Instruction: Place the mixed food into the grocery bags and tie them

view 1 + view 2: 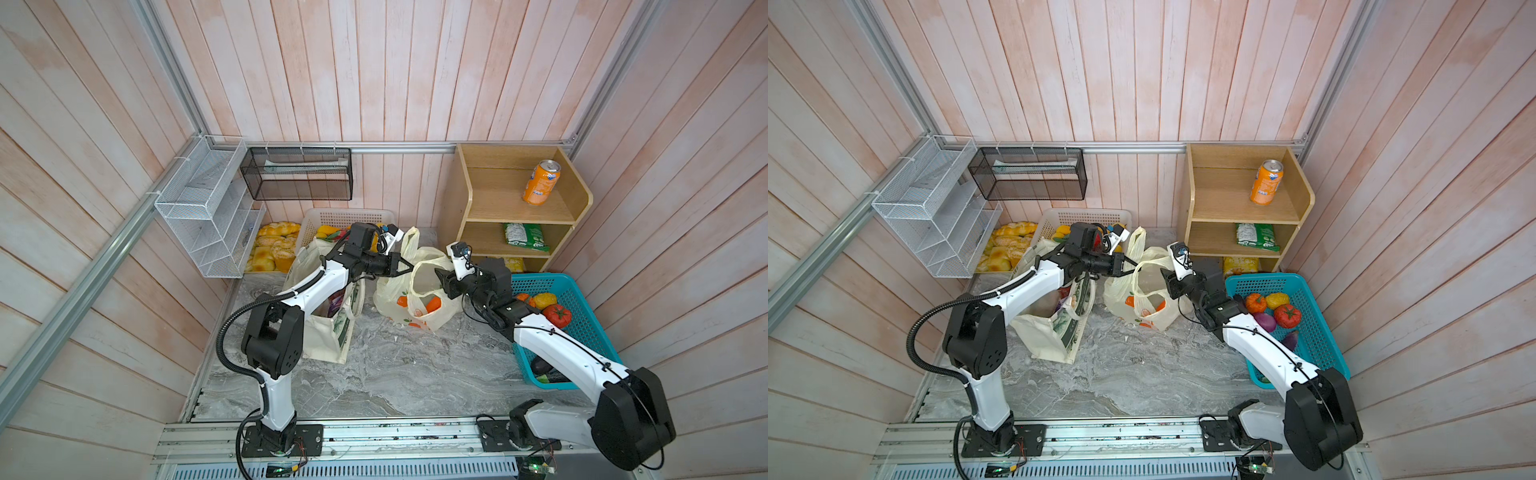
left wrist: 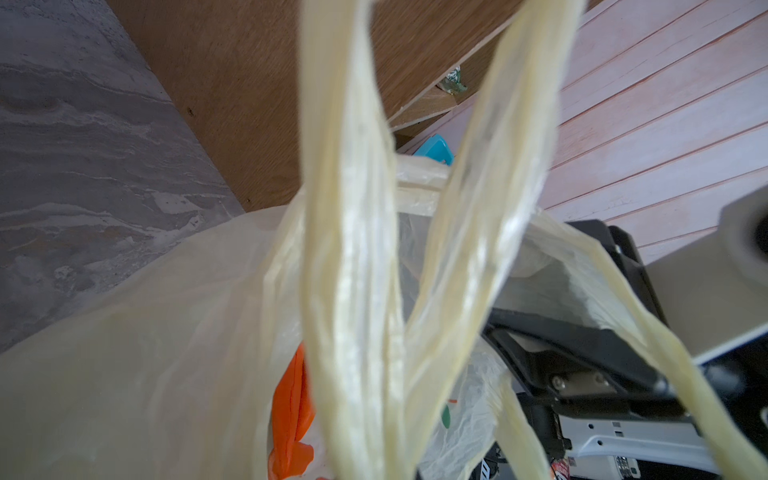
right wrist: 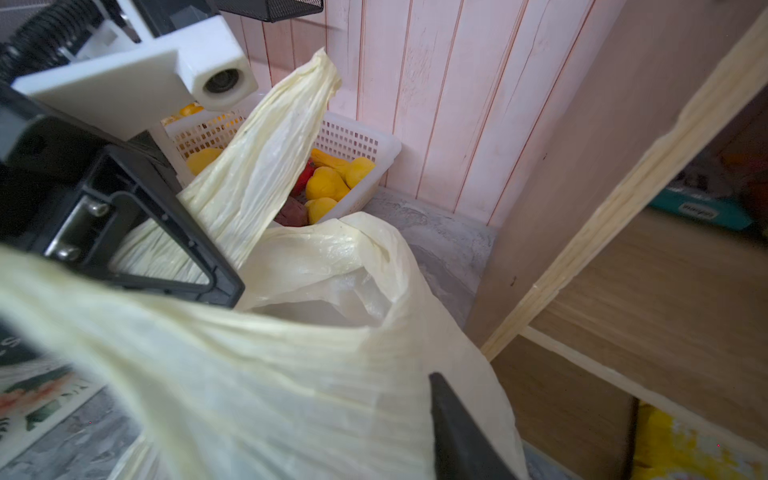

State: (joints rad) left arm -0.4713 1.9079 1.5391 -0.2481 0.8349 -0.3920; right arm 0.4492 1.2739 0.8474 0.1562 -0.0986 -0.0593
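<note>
Left pincer (image 1: 409, 266) first: clamped tight on one loop handle (image 3: 266, 158) of the pale-yellow plastic bag (image 1: 395, 301), holding it up above the bag's mouth. Right pincer (image 1: 441, 281): pressed against the other loop handle (image 3: 174, 340) on the bag's right side, plastic draped over one finger (image 3: 457, 432); impossible to tell whether closed on it or merely narrow. Plastic bag mid-desk (image 1: 395, 374), mouth gaping, with orange pictures printed on its side. Just left of it, under the left arm: boxy cream cloth tote (image 1: 324, 340), upright, purple snack packet (image 1: 336, 305) showing in its mouth. Far right: wooden shelf (image 1: 498, 199), orange soda can (image 1: 541, 183) on the top level, green snack packet (image 1: 525, 237) one level down. Right, nearer: blue basket (image 1: 590, 324) of toy vegetables. Far, behind the bags: white basket (image 1: 349, 216) of yellow produce.
</note>
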